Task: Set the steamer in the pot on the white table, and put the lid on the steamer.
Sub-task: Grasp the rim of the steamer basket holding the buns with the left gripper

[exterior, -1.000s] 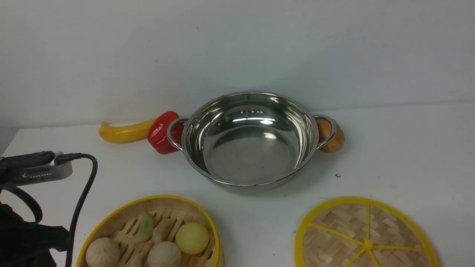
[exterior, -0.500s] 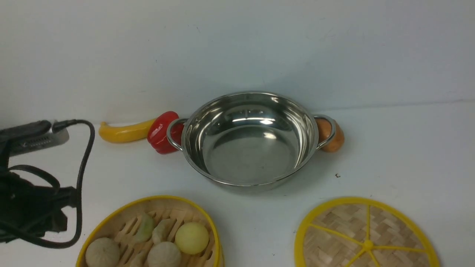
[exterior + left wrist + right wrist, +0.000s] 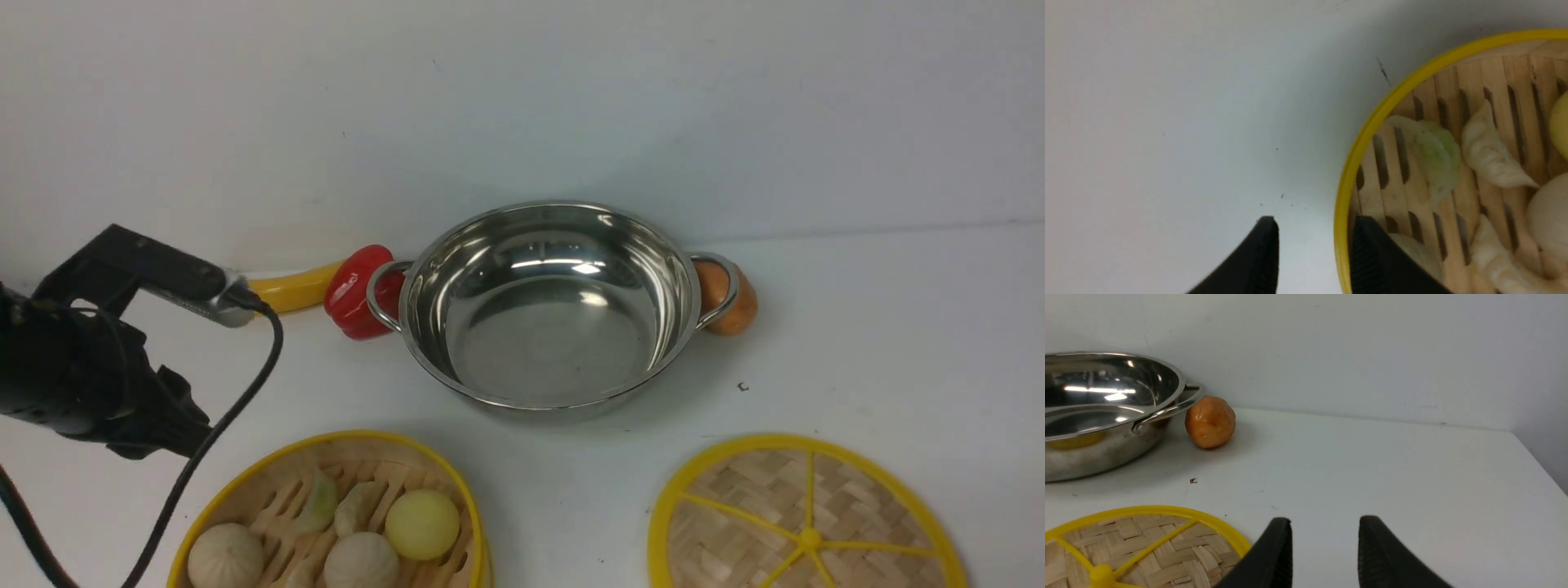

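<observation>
The steamer [image 3: 359, 435] is sitting on the surface [image 3: 857, 327], 7 o'clock from the pot [image 3: 555, 343]. Left claw [image 3: 1315, 222] is hanging parted and empty, above and short of the rim; right claw [image 3: 1325, 520] is parted, empty too. I'm guessing light, stiff bamboo, so pinching the rim wall.

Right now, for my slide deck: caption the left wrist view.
Open left gripper poised near the steamer rim, white table alongside.

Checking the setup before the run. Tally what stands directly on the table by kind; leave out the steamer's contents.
Steel pot: 1
Bamboo steamer: 1
Woven lid: 1
Toy produce: 3 (yellow curved fruit, red pepper, orange-brown ball)
Total: 6
</observation>
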Tool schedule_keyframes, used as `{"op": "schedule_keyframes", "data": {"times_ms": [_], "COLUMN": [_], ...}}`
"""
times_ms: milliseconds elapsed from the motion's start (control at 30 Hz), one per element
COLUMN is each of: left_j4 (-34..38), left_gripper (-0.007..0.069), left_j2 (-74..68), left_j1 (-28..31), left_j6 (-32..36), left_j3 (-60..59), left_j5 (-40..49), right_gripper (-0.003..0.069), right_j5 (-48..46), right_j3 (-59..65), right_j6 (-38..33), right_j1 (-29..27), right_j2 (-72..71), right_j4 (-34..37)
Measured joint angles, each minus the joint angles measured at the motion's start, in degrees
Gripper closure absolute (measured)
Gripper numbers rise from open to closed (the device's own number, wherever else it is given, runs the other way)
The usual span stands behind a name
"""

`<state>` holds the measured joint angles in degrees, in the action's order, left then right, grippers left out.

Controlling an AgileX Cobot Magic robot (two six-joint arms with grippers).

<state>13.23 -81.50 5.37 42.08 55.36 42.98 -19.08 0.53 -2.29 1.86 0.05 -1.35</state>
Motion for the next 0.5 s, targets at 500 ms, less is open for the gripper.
{"op": "schedule_keyframes", "data": {"times_ms": [500], "left_j4": [12.5], "left_gripper": [0.0384], "left_j2": [-9.2], "left_j1": [-0.1], "left_j6": [30.0], "left_j3": [0.3], "left_j5": [-0.7], "right_gripper": [0.041], "right_j5": [0.0], "right_j3": [0.0], "right_j6": [0.0], "right_j1": [0.0], "right_j2": [0.0], "right_j4": [0.0]}}
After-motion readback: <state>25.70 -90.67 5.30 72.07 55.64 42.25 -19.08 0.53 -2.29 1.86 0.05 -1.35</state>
